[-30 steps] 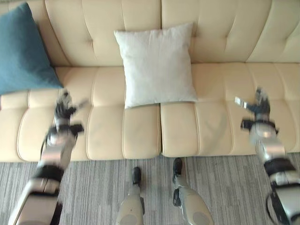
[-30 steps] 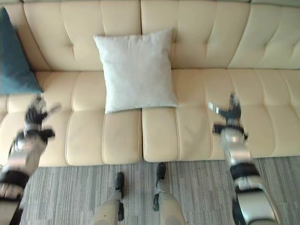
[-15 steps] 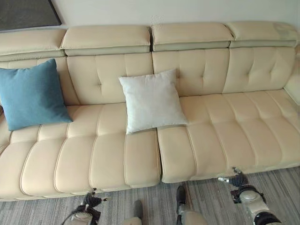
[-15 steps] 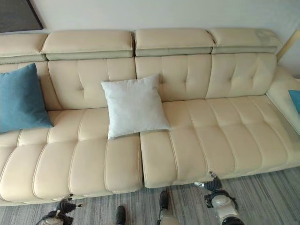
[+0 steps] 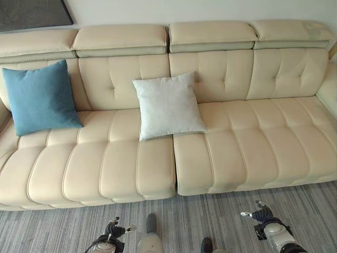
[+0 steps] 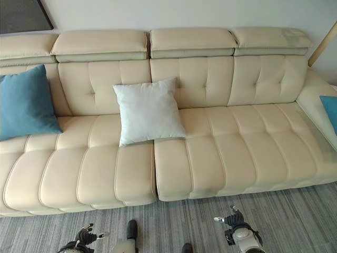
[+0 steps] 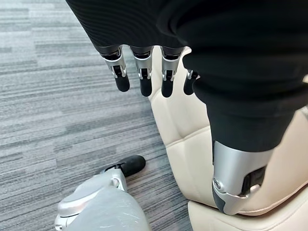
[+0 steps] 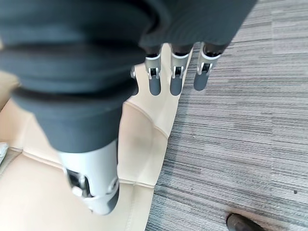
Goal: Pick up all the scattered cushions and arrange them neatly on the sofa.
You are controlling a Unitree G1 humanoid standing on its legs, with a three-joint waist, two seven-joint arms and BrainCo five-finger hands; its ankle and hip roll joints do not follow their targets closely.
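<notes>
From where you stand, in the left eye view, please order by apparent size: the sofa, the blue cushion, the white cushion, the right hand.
1. Sofa, by far the largest.
2. Blue cushion and white cushion: they look about alike, so no ranking.
3. Right hand, the smallest.

Your reach across the sofa [image 5: 253, 153] is open on its right seats. The white cushion [image 5: 167, 104] occupies the centre backrest; the blue cushion [image 5: 41, 97] blocks the left end.

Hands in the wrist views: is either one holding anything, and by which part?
Nothing is held. The left hand and right hand hang with straight fingers over the grey striped carpet beside the cream leather sofa.
</notes>
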